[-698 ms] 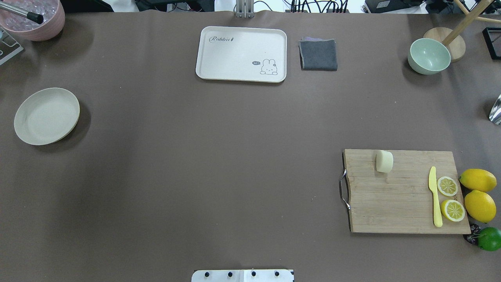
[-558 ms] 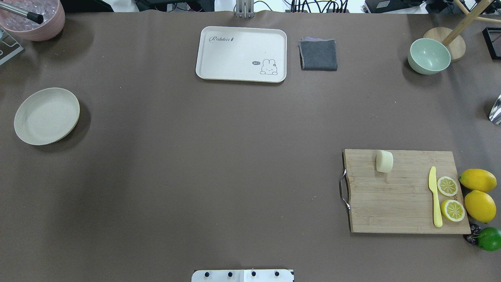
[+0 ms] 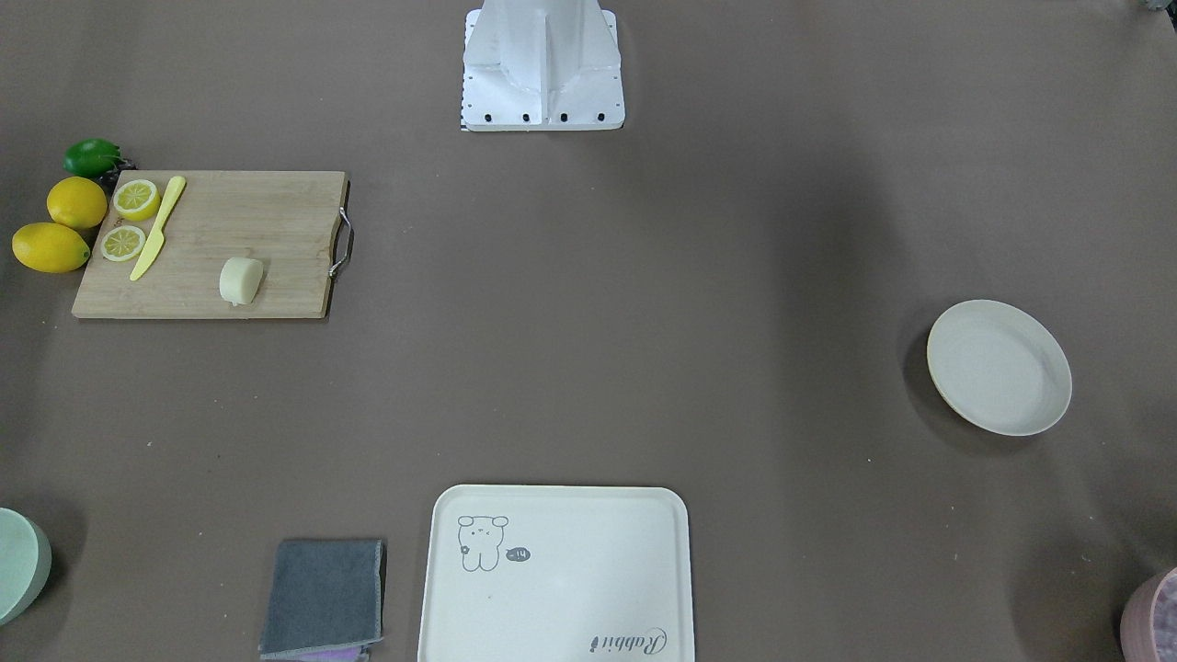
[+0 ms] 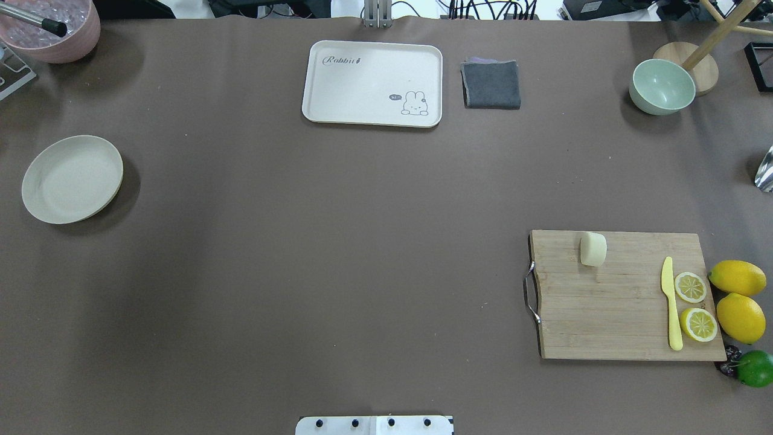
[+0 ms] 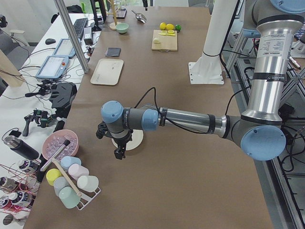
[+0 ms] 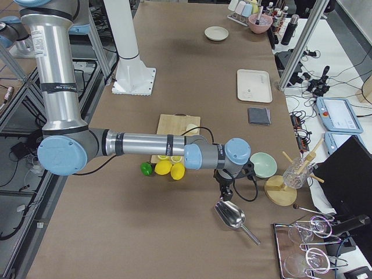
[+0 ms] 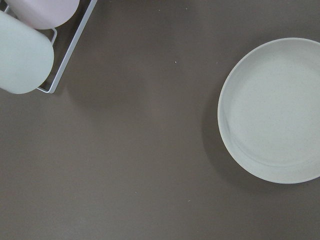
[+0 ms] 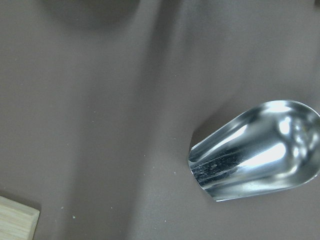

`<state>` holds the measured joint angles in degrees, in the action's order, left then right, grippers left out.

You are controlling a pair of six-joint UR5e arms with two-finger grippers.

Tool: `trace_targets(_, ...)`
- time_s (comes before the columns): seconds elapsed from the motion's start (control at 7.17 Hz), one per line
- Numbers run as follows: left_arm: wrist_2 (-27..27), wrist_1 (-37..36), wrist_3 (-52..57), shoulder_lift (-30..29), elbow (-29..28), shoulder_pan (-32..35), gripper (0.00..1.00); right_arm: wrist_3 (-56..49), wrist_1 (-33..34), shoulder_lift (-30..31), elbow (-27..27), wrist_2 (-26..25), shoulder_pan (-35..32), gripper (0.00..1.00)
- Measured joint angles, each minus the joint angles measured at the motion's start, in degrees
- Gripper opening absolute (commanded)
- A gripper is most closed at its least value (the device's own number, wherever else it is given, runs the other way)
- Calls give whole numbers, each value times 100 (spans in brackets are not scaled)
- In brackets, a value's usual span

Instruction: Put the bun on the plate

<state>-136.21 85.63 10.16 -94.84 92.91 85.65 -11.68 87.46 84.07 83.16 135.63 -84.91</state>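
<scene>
The pale cream bun rests on the far part of a wooden cutting board at the table's right; it also shows in the front view as the bun. The round cream plate lies at the far left, and the left wrist view looks down on the plate. My left gripper hangs beside the plate, empty but seen only from the side, so I cannot tell whether it is open or closed. My right gripper hovers over a metal scoop, well right of the board; it is empty too, and I cannot tell whether it is open or closed either.
A cream tray and a folded grey cloth lie at the back. A green bowl stands back right. A yellow knife, lemon slices, lemons and a lime crowd the board's right end. A cup rack stands near the plate.
</scene>
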Motion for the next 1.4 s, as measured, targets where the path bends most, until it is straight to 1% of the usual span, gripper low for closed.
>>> trace_targets(0.28, -94, 108, -79, 27, 63, -18, 98, -7, -1, -19, 6, -10, 4, 100)
trace_targets(0.7, -99, 299, -389, 14, 102, -21, 98, -9, -26, -46, 25, -28, 116, 100)
trace_targets(1.12, -110, 329, -512, -109, 61, -27, 98, 13, -346, -36, -29, -53, 147, 100)
trace_targets(1.4, -100, 337, -578, -119, 25, -30, 98, 18, -392, -33, -47, -45, 149, 100)
